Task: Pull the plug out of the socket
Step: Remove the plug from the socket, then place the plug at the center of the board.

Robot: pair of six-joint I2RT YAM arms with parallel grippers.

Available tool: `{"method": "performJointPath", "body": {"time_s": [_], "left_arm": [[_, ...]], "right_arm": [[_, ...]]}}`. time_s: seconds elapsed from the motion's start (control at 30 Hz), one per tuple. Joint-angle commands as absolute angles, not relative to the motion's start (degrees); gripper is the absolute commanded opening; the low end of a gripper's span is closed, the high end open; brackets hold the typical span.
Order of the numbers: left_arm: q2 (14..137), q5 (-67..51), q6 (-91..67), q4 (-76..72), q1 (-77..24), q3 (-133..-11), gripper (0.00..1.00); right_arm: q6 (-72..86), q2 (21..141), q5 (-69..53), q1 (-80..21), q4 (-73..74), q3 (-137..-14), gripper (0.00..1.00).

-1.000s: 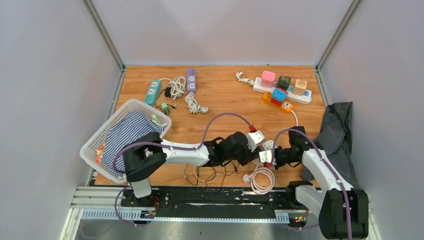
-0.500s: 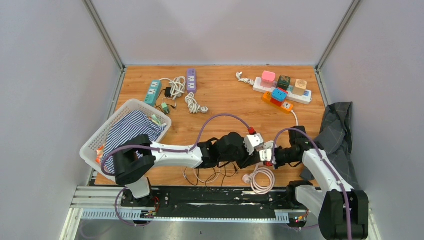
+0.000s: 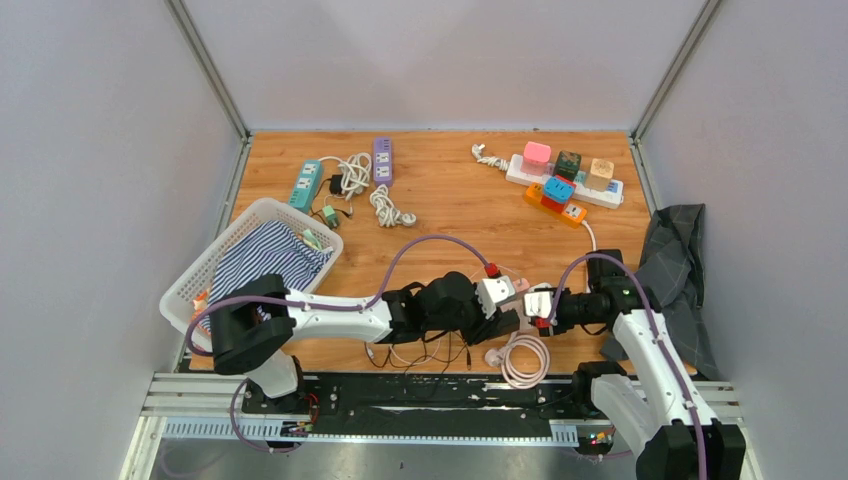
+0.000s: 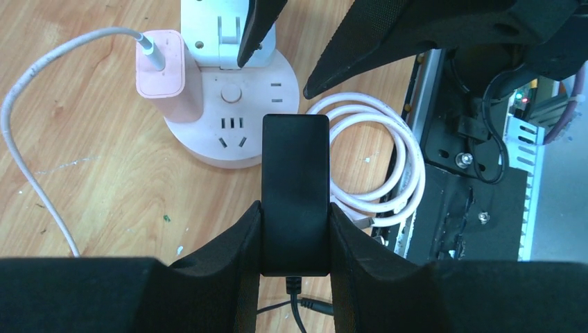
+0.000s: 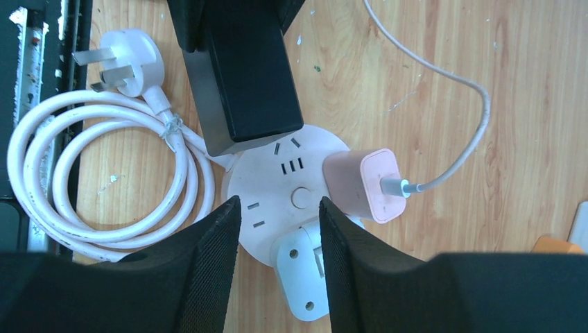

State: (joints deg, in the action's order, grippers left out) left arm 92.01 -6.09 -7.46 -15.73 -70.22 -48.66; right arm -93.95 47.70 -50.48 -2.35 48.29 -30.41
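Left gripper [image 4: 295, 208] clamps the black plug [image 4: 295, 173] between both fingers. Plug sits over the edge of the round pink socket [image 4: 232, 132]; cannot tell if its pins are out. Right gripper [image 5: 279, 202] hangs above the socket, jaws apart, gripping nothing. Pink charger [image 5: 364, 184] is plugged into the socket, coiled white cord [image 5: 104, 173] just beside.

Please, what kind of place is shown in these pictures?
Most likely a robot test booth in a lab. A wooden table is closed in by plain grey walls, two robot arms are bolted to a metal rail at its near edge, and several power strips lie on it.
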Motion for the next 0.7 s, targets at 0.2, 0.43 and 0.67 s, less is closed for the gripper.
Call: {"method": "performJointPath", "body": {"time_s": [0.2, 0.43, 0.67], "left_arm": [[85.28, -8.68, -8.22, -17.76, -70.21, -45.48, 0.00], [78.66, -11.75, -11.97, -17.67, -67.66, -42.50, 0.00], [70.58, -13.04, -14.68, -17.58, -63.55, -39.57, 0.00]], "right_arm": [[-91.74, 45.73, -53.20, -1.95, 55.11, -33.33, 0.51], [-91.93, 45.63, -52.19, -1.31, 55.09, -33.40, 0.52], [-91.98, 45.27, -52.04, -0.81, 54.87, -33.18, 0.53]]}}
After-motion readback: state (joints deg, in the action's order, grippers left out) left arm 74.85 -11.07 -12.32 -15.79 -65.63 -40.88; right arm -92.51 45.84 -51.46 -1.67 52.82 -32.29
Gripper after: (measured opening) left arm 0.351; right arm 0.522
